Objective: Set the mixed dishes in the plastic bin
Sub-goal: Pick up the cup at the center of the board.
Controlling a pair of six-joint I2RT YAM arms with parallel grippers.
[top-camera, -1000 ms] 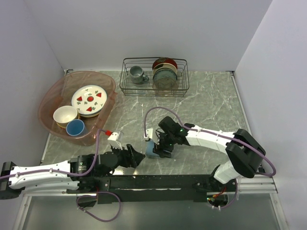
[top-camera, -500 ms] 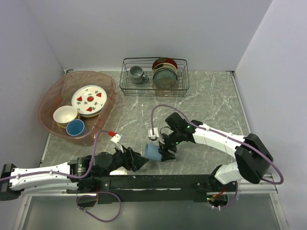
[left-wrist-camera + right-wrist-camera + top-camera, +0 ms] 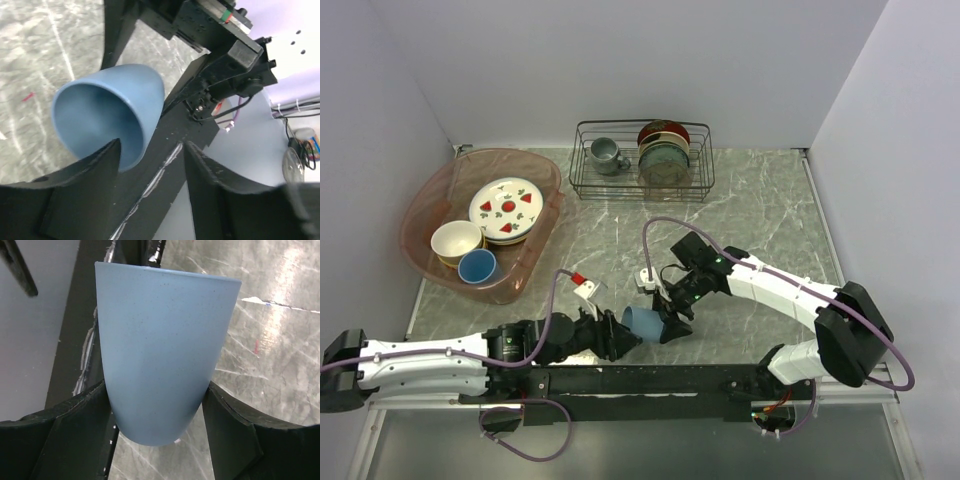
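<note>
Right arm: base near right, elbow bent out to the right, forearm running left and slightly away from the near edge to table centre. Right gripper (image 3: 156, 416) pinches the rounded base of a light-blue cup (image 3: 641, 322), one finger on each side. The cup is tipped on its side, mouth toward the left arm, at the near middle of the table.

Left arm: stretched low along the near edge, wrist pointing right. Left gripper (image 3: 150, 167) is spread wide; in its wrist view one finger (image 3: 87, 175) overlaps the cup's mouth and the other sits outside the rim. Contact cannot be told.

Plastic bin (image 3: 420, 205) sits far left, well apart from the cup. It holds a strawberry plate (image 3: 506, 208), a cream bowl (image 3: 456, 241) and a second blue cup (image 3: 477, 266).
</note>
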